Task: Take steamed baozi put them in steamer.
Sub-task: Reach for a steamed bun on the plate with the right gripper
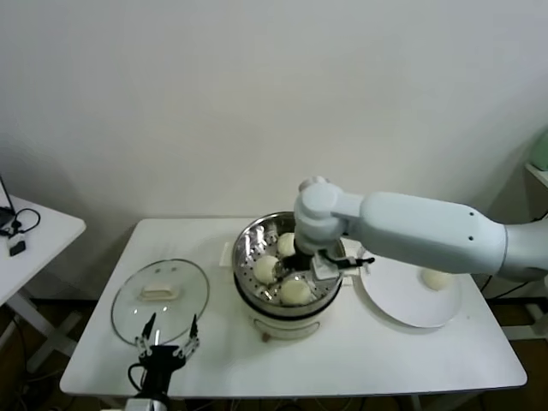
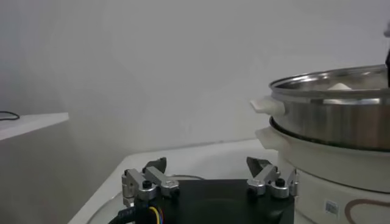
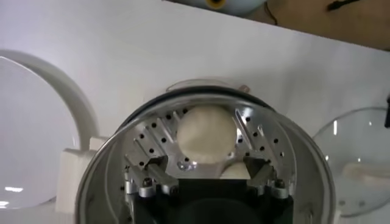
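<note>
Right gripper [image 1: 306, 267] inside steamer [image 1: 248, 235], fingers wide, empty; last baozi [image 1: 437, 278] on plate [image 1: 402, 300] at three o'clock; left gripper [image 1: 169, 336] parked, fingers spread.

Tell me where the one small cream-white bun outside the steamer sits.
In the head view, the cream-white bun lies on the flat white plate, at its far right edge, right of the shiny steel steamer basket.
</note>
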You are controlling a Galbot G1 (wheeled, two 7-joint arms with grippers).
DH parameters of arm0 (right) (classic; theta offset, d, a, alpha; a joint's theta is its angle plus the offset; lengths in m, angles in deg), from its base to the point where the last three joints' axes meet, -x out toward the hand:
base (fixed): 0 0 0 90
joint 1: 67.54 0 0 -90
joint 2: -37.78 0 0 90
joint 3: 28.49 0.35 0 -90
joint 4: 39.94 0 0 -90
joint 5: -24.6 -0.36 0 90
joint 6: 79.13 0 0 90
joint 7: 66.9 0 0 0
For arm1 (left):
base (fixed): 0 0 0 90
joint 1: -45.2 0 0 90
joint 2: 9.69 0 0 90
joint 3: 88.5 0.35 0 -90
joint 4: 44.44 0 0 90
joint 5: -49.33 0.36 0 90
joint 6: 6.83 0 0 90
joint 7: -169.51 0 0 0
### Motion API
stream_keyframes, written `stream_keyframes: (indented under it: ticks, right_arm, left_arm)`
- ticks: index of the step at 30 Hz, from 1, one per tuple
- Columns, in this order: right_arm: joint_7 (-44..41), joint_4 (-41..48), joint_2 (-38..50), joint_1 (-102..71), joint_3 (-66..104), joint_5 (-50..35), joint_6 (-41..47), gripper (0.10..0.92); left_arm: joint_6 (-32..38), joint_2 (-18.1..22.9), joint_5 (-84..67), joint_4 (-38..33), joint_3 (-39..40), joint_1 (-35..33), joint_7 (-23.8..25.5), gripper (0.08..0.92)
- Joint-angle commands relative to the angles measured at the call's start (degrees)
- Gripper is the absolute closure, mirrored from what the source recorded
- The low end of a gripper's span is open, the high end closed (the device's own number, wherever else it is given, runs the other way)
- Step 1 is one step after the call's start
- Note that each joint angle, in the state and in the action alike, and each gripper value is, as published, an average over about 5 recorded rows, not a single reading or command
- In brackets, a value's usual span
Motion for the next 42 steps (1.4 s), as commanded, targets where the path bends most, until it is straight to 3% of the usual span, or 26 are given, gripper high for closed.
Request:
stream_keyframes:
  ticks: [1, 7, 14, 20, 25, 33, 42]
  right_arm:
    - [-1.82, 4.48, 5.18, 6.26, 2.15, -15.00, 13.10, 0.203]
    - [-2.59, 13.46, 14.52, 10.02, 0.60, -35.06, 26.43, 0.203]
    - [0.30, 20.59, 26.92, 5.43, -0.02, -37.61, 29.51, 0.203]
    - [3.96, 24.88, 33.14, -9.43, 10.65, -30.11, 29.84, 0.203]
    - [5.93, 29.73, 32.61, -18.98, 19.43, -22.79, 29.99, 0.203]
    - [3.29, 45.46, 23.08, -24.14, 28.88, -9.43, 24.12, 0.203]
    - [0.75, 55.78, 13.29, -28.06, 38.09, 3.19, 18.46, 0.203]
  left_arm:
    - [-0.43, -0.93, -1.15, -0.68, -0.05, 0.23, -0.12, 0.177]
    - [-0.75, -2.26, -3.40, -1.37, -0.22, 0.98, -0.15, 0.177]
    - [-1.43, -2.72, -5.80, -1.89, 0.01, 1.45, 0.02, 0.177]
    - [-1.65, -3.03, -5.80, -2.13, 0.43, 1.66, 0.10, 0.177]
    - [-1.84, -2.93, -5.60, -2.41, 0.75, 1.69, 0.09, 0.177]
    - [-2.32, -2.82, -5.70, -2.81, 0.52, 1.83, -0.02, 0.177]
    - [-2.42, -2.34, -5.55, -2.63, 0.54, 1.16, 0.11, 0.177]
